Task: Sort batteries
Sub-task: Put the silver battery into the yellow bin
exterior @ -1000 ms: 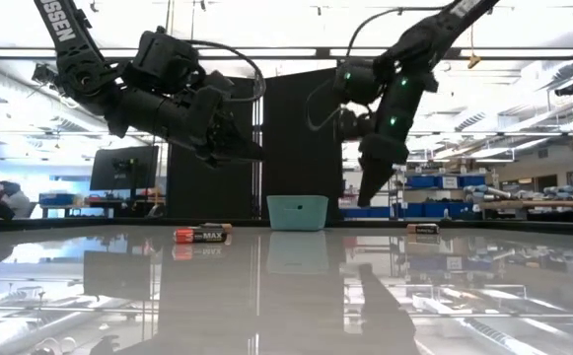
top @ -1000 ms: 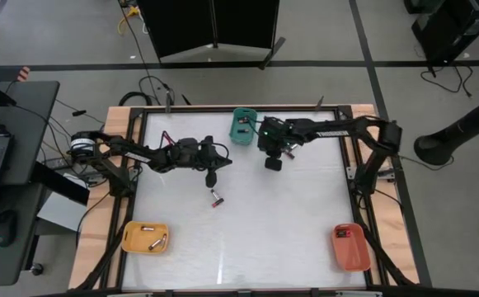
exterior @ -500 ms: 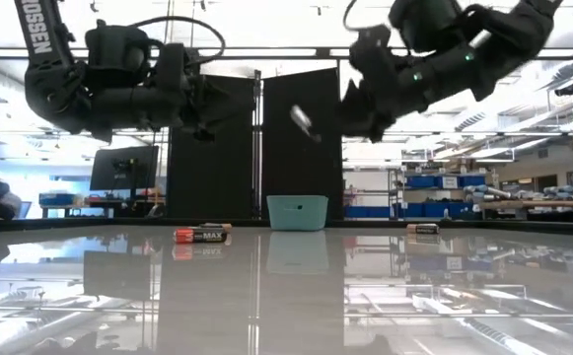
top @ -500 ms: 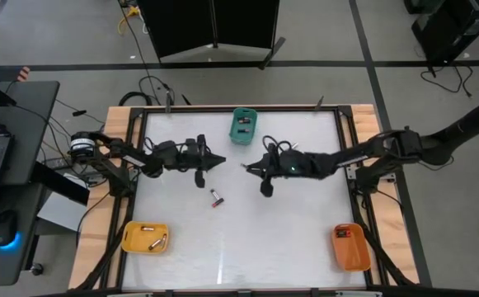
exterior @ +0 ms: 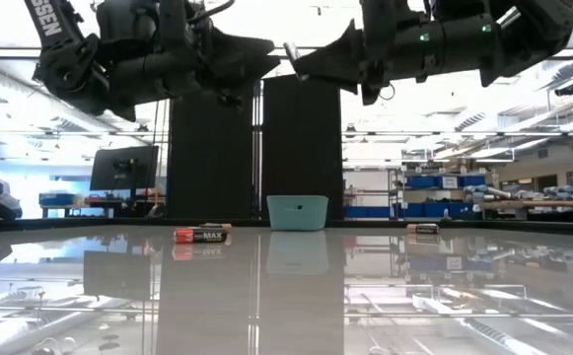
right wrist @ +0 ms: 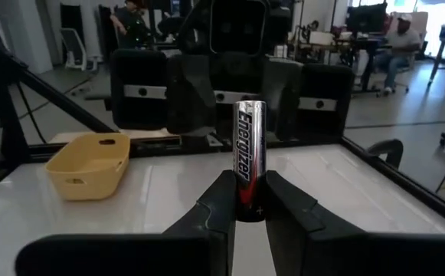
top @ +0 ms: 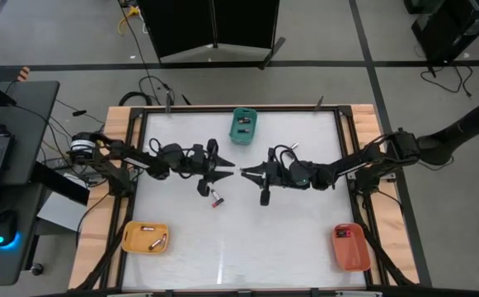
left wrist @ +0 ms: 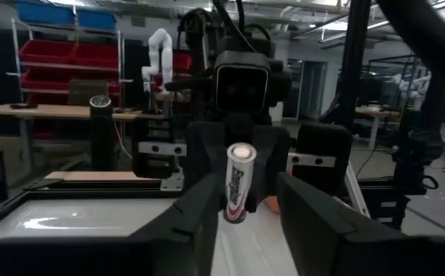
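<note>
The white table (top: pixel 239 239) fills the middle of the room, and both dark arms reach in level over it, tips almost meeting above its centre. The left gripper (top: pixel 228 172) points right with its fingers (left wrist: pixel 188 218) spread apart around nothing; the right gripper (top: pixel 245 172) faces it and is clamped on the base of a silver battery (right wrist: pixel 249 180) held level between its fingers (right wrist: pixel 214 203). The wrist views settle this: the left wrist view looks between its own open fingers at that cell held by the other arm, while from overhead the cell is too small to make out. From table height both grippers hang well above the surface. Three trays sit at the edges: a teal tray (top: pixel 243 125) at the far side with dark cells in it, a yellow tray (top: pixel 146 238) at the near left corner holding a few batteries (top: pixel 150 244), and an orange tray (top: pixel 349 246) at the near right. Two batteries, one red-ended, lie loose on the table just below the left gripper, clear of both arms. The low view also shows another cell (exterior: pixel 423 229) lying on the table, off to the right.
</note>
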{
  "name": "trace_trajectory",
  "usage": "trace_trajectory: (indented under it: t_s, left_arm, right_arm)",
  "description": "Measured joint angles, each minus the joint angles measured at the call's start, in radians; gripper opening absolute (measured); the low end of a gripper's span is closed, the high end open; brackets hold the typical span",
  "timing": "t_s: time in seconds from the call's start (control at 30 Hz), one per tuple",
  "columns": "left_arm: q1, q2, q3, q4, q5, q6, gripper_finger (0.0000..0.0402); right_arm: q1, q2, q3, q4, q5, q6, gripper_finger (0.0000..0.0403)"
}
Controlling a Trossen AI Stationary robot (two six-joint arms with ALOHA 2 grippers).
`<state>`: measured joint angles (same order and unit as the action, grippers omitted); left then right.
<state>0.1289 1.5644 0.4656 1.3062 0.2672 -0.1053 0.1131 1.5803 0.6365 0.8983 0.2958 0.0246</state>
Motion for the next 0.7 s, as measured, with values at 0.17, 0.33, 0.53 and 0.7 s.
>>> trace_trajectory:
  t_s: [0.17,0.33,0.53,0.7]
  left_arm:
    - [-0.021,0.018,0.046,-0.033,0.0,0.0,0.0174]
    - [-0.031,0.055,0.101,-0.038,0.0,0.0,0.0186]
    - [-0.051,0.074,0.133,-0.062,0.011,0.053,0.0182]
    - [-0.059,0.075,0.137,-0.059,-0.006,0.055,0.0146]
  right_arm:
    - [0.008,0.0,0.0,0.015,0.0,-0.027,0.0059]
    - [0.01,0.0,0.0,0.021,0.0,-0.028,0.0061]
    - [0.012,0.0,0.0,0.021,-0.001,-0.044,0.006]
    - [0.013,0.0,0.001,0.021,-0.001,-0.047,0.006]
